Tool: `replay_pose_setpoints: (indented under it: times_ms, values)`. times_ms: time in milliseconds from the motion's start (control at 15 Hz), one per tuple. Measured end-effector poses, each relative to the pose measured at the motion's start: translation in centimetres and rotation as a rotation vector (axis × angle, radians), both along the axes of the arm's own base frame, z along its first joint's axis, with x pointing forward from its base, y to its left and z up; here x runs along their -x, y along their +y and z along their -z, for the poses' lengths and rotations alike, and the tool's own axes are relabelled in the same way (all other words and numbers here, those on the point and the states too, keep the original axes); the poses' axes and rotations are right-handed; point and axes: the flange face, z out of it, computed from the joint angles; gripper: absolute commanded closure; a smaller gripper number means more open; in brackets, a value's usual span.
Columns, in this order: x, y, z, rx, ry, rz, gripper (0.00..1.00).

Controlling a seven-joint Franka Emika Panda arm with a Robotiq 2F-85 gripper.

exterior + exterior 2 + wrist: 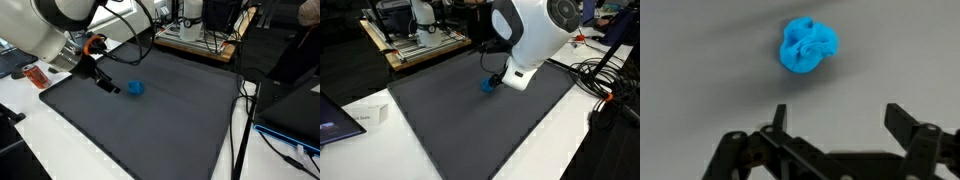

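Jaws: wide apart and holding nothing; in the wrist view the two dark tips stand low in the picture with bare mat between them.
Blue crumpled wad (pixel 808 46): lies on the dark grey mat (pixel 700 80), ahead of the jaws and clear of them, nearer to one tip's side than to the middle of the gap.
Wad in both exterior views: a small blue lump (pixel 136 88) (pixel 488 85) toward the far part of the mat, just beside the black end of the arm, not touching it as far as can be seen.
Arm (pixel 60 25): white, reaching in low over the mat's edge; in an exterior view its bulky white body (pixel 530 35) hides most of the jaws.
Mat: a large dark sheet (pixel 150 130) covering most of the white table (pixel 40 150).
Cables: black leads (pixel 610 85) lie on the table beside the mat.
Small white box (pixel 370 115): sits on the table off the mat's corner, well apart from the wad.
Background: a wooden board with equipment (pixel 420 45) stands beyond the mat.
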Motion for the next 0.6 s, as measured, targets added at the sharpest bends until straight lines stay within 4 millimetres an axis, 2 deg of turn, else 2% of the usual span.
replay_pose_setpoints:
  times_ms: [333,600]
  values:
    - [0.1,0.0,0.1,-0.001,0.004,0.0,0.0]
    - [1.1,-2.2,1.0,-0.014,0.064,0.012,0.0]
